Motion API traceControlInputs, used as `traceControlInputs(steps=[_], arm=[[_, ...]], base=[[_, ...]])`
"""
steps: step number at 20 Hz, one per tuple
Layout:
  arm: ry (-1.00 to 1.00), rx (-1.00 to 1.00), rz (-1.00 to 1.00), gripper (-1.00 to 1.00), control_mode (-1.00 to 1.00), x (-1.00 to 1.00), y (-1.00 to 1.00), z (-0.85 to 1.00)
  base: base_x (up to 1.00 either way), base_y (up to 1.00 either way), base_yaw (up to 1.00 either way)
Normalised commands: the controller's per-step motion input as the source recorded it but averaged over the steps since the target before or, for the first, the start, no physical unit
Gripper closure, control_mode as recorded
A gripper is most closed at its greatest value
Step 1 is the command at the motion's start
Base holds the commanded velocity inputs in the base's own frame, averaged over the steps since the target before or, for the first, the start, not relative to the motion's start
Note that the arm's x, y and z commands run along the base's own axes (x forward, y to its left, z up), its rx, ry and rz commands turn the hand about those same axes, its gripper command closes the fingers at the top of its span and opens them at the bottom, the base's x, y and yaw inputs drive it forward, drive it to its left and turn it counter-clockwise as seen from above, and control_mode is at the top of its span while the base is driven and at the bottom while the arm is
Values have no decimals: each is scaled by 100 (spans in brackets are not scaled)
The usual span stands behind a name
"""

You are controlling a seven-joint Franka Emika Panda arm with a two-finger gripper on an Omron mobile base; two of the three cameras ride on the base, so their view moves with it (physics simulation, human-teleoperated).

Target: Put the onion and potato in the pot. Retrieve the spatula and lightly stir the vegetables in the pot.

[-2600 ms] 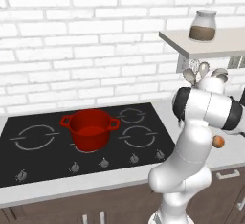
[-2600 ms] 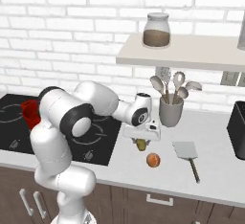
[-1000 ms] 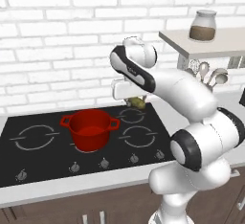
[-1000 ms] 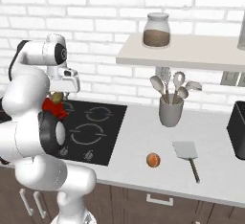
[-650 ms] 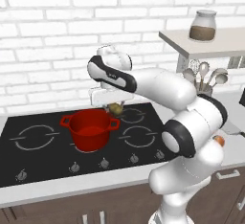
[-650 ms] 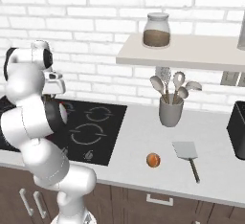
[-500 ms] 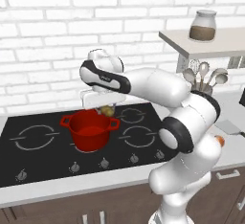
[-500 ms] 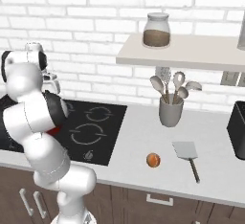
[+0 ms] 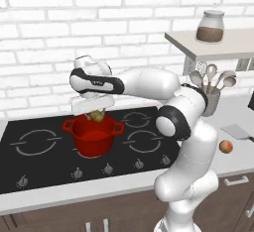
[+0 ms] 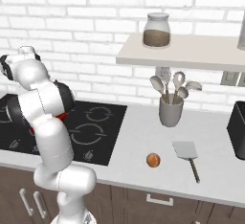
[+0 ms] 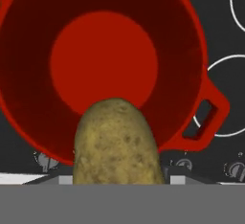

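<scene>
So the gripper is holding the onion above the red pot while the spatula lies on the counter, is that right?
Not the onion: the hand view shows the potato in the gripper above the pot. The onion lies on the counter beside the spatula.

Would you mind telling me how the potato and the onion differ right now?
The potato is a dull olive-brown lump; the onion is a rounder orange-tan ball. The potato is held in the hand above the pot; the onion sits on the counter. Both are much smaller than the pot.

The onion point(image 10: 153, 160) lies beside the spatula point(image 10: 186, 151) (not touching).
</scene>
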Motion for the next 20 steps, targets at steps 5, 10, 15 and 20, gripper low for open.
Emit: traceControlInputs(steps=[5, 10, 15, 20], arm=[[-7, -7, 0, 100, -100, 21, 13, -54], [-3, -1, 0, 100, -100, 0, -1, -42], [-1, 0, 0, 100, -100, 2, -17, -39], [-1, 0, 0, 100, -100, 1, -18, -33]], base=[[0, 0, 0], [0, 0, 0], [0, 0, 0], [0, 0, 0]])
